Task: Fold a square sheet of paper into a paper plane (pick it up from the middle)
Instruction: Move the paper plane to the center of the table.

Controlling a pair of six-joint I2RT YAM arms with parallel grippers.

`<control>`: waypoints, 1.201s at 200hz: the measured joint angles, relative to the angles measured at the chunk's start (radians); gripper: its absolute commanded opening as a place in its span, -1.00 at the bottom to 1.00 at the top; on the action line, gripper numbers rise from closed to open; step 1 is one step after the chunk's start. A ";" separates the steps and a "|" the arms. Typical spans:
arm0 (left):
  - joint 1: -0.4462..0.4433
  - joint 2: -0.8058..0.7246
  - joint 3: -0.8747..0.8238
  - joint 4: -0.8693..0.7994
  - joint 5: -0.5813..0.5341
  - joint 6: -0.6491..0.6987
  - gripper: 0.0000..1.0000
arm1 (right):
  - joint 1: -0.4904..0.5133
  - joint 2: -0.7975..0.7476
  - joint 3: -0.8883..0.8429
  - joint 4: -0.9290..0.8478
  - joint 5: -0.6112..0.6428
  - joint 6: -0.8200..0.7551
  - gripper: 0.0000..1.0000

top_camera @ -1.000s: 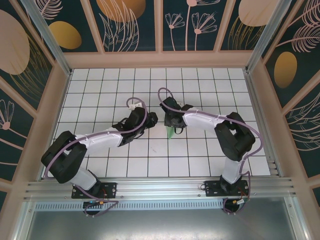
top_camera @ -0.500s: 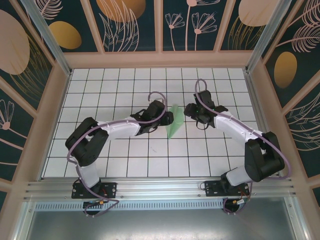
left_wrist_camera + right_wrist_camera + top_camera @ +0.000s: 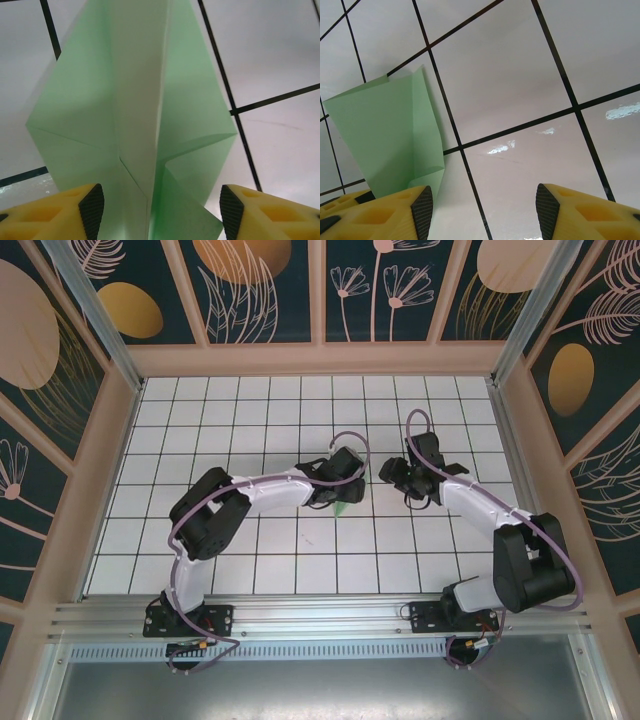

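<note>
— What is your left claw doing?

— Your left gripper [image 3: 161, 210] stands spread, with its black pads [image 3: 92, 210] at the bottom corners of the left wrist view. The paper plane [image 3: 135, 115] lies flat on the gridded table [image 3: 280, 50] between them. Its centre crease runs up the middle of the frame. I can't tell whether the pads touch it.

— And the right?

— Your right gripper [image 3: 482, 210] is spread too, above bare tiles. There the paper plane sits in the left half of the frame, just beside the lower-left finger [image 3: 422, 210].
</note>
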 measured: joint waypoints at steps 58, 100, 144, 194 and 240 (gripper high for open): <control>-0.001 0.021 0.013 -0.030 -0.048 0.005 -0.28 | 0.000 0.000 -0.005 0.003 -0.008 0.000 0.20; -0.001 0.020 0.012 -0.029 -0.105 -0.002 -0.66 | 0.000 0.000 -0.005 0.003 -0.023 0.000 0.20; 0.006 -0.057 -0.052 -0.038 -0.201 -0.064 -0.91 | 0.000 0.002 -0.005 0.003 -0.037 0.000 0.21; 0.057 -0.198 -0.191 -0.037 -0.212 -0.183 -0.87 | 0.004 0.038 -0.004 0.006 -0.062 0.000 0.21; 0.064 -0.207 -0.245 -0.064 -0.234 -0.243 -0.76 | 0.040 0.081 0.016 0.006 -0.071 -0.001 0.20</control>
